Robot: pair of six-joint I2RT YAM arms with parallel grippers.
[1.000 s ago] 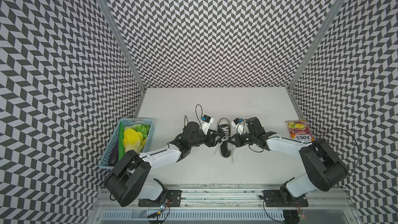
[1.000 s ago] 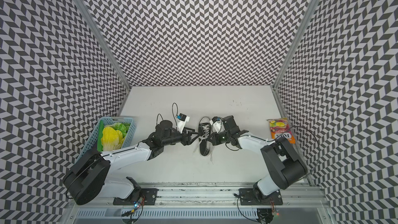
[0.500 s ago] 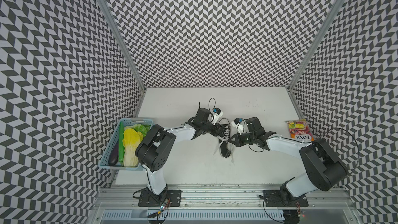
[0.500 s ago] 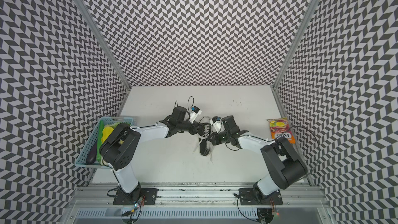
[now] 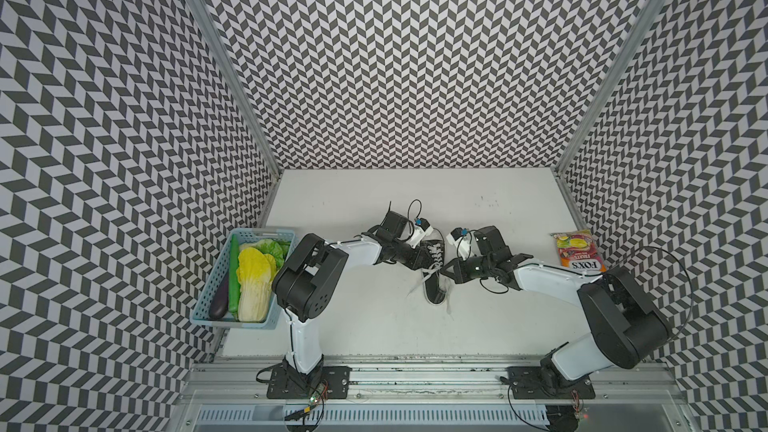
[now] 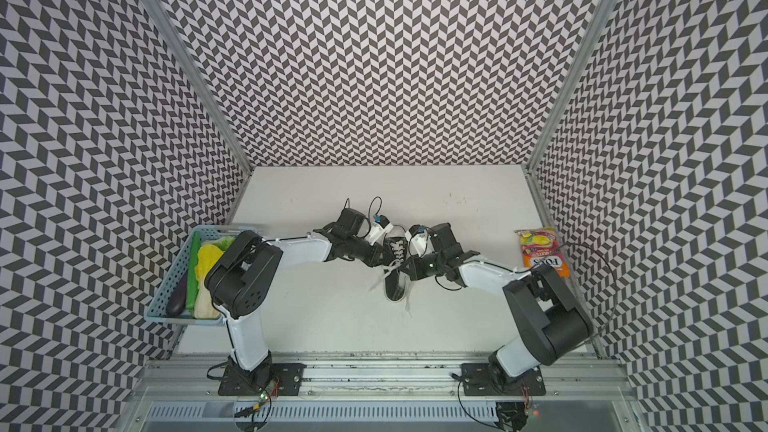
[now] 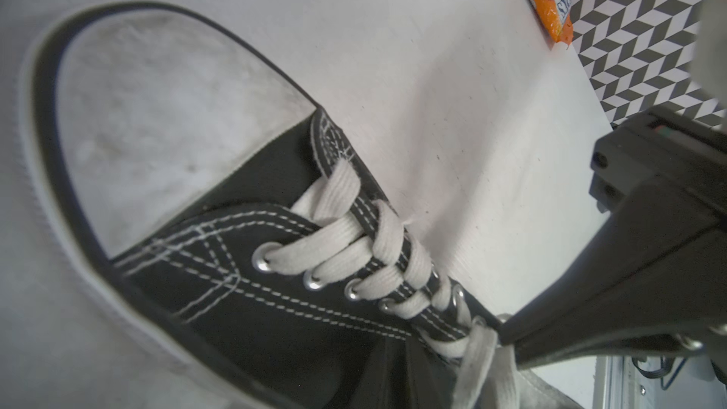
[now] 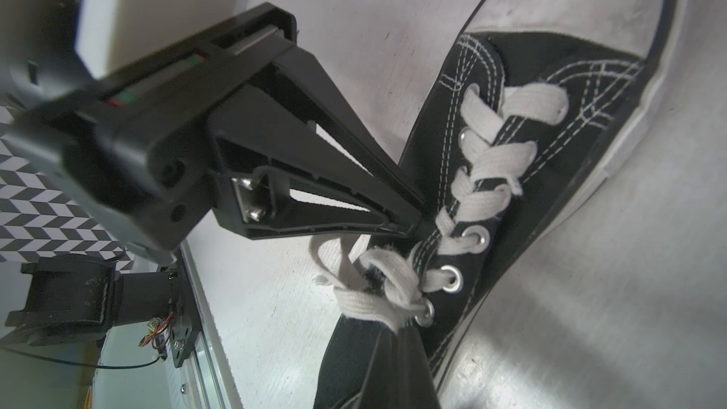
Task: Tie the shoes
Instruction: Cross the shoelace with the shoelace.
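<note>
The white-and-black left arm (image 5: 353,249) and right arm (image 5: 548,280) angle inward, wrists low. The black left gripper (image 8: 417,223) and black right gripper (image 7: 506,335) are pinched closed, tips near each other.

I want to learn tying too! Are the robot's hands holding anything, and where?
The right gripper pinches the white lace by the top eyelets. The left gripper sits shut against the shoe beside its eyelets; its hold cannot be told.

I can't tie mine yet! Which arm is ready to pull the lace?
Probably right. The right gripper is shut on the lace by the top eyelets; the left gripper is closed at the side of the shoe.
</note>
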